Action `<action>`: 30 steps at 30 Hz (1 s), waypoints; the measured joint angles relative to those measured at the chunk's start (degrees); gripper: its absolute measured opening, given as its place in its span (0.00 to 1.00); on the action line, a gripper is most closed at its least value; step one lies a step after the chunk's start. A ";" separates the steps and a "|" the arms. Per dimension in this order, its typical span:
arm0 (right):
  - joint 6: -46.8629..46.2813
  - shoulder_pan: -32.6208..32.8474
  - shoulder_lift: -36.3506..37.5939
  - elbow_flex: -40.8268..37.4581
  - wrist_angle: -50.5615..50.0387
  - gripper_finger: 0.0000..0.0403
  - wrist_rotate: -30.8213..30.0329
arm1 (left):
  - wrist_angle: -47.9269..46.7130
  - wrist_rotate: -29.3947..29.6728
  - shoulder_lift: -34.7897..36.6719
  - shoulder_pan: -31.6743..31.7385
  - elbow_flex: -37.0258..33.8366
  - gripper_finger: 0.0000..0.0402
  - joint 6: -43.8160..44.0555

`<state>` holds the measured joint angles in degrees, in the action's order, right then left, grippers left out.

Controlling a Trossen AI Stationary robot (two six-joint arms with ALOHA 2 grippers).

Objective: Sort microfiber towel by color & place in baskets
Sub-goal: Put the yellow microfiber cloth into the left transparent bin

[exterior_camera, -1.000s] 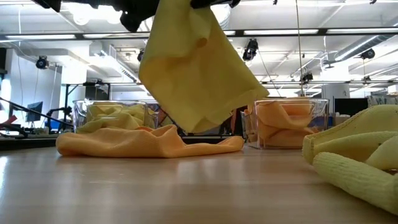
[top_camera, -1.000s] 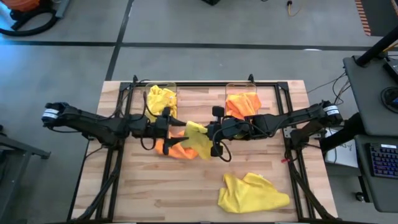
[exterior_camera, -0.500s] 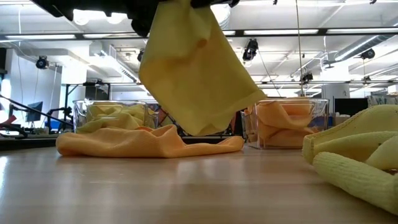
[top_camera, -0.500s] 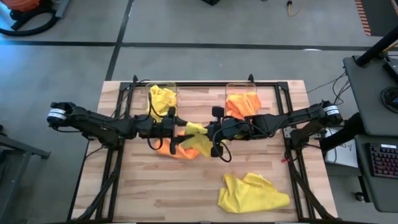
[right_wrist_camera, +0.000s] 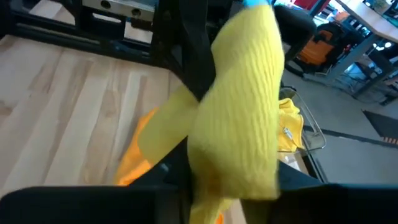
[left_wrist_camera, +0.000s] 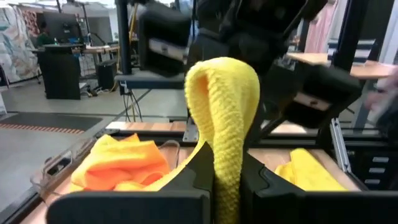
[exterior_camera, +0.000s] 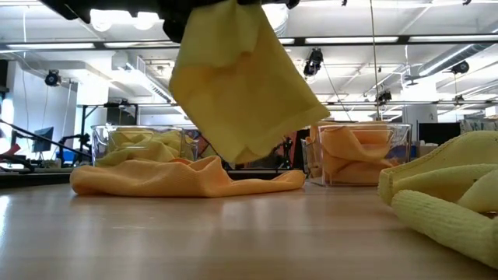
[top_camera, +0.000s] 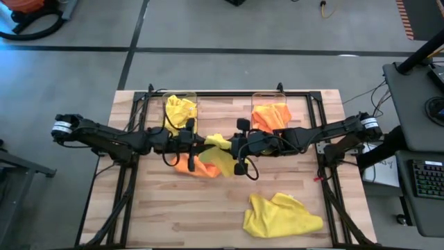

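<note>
A yellow microfiber towel (top_camera: 222, 158) hangs in the air over the table's middle, between my two grippers. My left gripper (top_camera: 205, 144) comes level from the left and is shut on the towel's upper fold. My right gripper (top_camera: 233, 147) faces it from the right. Its fingers stand apart with the bunched towel (right_wrist_camera: 242, 112) between them. Under the hanging towel (exterior_camera: 241, 85) an orange towel (exterior_camera: 187, 177) lies flat on the table. Two clear baskets stand at the far edge: the left basket (top_camera: 179, 110) holds yellow cloth, the right basket (top_camera: 270, 112) orange cloth. My left gripper pinches a fold of the yellow towel (left_wrist_camera: 227, 167) between its two fingers, coming level from the table's left. A loop of the fold (left_wrist_camera: 224, 87) rises above the fingers. The rest hangs slack below, clear of the table. My right gripper has the towel's bunched top (right_wrist_camera: 239, 155) lying between its parted fingers, coming from the table's right and slanting a little down. Whether the fingers press on the cloth cannot be told, because the cloth hides them.
Another yellow towel (top_camera: 281, 214) lies crumpled near the table's front right and fills the low view's right side (exterior_camera: 443, 198). Black frame rails (top_camera: 229, 94) run along the table's far edge and sides. Bare wood shows at the near left.
My left gripper has taken hold of the hanging yellow towel's top, opposite my right gripper. The towel's upper part is now drawn toward the left gripper. Its hanging sheet has swung slightly left and stays clear of the table.
</note>
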<state>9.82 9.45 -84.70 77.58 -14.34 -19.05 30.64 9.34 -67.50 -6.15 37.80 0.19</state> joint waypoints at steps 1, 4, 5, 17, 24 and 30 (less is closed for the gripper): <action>-0.59 0.00 0.25 -0.03 -0.16 0.28 0.01 | 0.00 0.00 0.54 0.00 0.00 0.01 0.00; -2.05 0.00 1.33 -0.07 -0.07 0.38 -0.31 | -0.63 0.19 2.64 0.12 0.00 0.00 0.08; -2.58 0.00 1.84 -0.07 -0.08 0.41 -0.55 | -1.07 0.44 3.37 0.20 0.00 0.00 0.10; -6.57 -0.02 7.96 -0.04 -5.56 0.60 -8.22 | -13.10 5.18 16.48 5.88 0.00 0.00 -1.03; -7.27 -0.02 8.35 -0.04 -6.83 0.61 -8.15 | -20.52 5.65 26.12 13.18 0.00 0.00 -1.18; -7.27 -0.13 7.63 -0.04 -6.85 0.61 -8.15 | -25.57 7.39 31.61 19.64 0.00 0.00 -1.26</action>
<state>2.55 9.32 -77.06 77.54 -21.19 -27.20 5.06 16.73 -35.89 13.49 37.80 -1.07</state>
